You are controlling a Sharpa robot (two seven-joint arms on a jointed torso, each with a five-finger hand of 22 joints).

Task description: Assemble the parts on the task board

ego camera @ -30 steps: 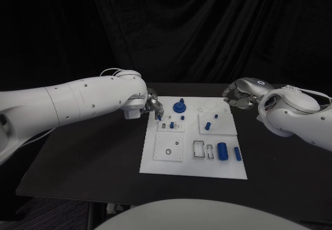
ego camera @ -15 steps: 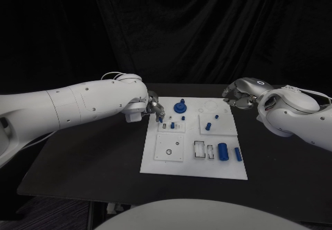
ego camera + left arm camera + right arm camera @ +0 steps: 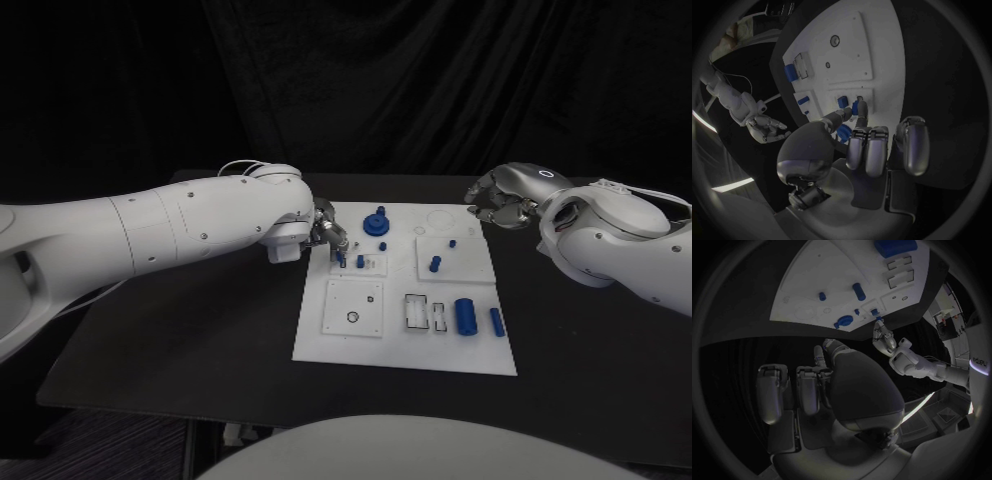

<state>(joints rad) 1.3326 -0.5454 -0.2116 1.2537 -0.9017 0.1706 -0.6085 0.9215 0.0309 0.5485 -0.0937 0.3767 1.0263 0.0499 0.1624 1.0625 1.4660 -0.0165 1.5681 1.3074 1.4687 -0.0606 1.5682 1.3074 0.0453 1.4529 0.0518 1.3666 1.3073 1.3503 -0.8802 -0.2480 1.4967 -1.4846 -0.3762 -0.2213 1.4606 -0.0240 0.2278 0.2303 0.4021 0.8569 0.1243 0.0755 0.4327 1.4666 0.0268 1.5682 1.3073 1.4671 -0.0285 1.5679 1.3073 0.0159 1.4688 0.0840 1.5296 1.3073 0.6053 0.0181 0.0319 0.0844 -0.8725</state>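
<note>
While the white task board (image 3: 404, 300) lies in the middle of the black desk (image 3: 188, 330), the left hand (image 3: 326, 238) hangs over the board's left edge, toward its far end. It pinches a small blue peg (image 3: 855, 107) between thumb and a fingertip, the peg's lower end at or just above a small raised white block (image 3: 358, 263) on the board; whether it touches cannot be told. The left hand's other fingers (image 3: 869, 150) are curled back, away from the board.

The right hand (image 3: 500, 204) hovers off the far right corner of the board, above the desk, holding nothing; its fingers (image 3: 795, 390) are curled in toward the palm.

On the board, a blue knob-shaped piece (image 3: 375, 224) stands near the far edge, just beside the left hand. Two small blue pegs (image 3: 434, 264) sit on a raised block right of the middle. Nearer the front right corner, a thick blue cylinder (image 3: 464, 315) lies beside a thinner blue pin (image 3: 495, 321), close but apart. A white square plate with a dark ring (image 3: 353, 306) sits toward the front left.
</note>
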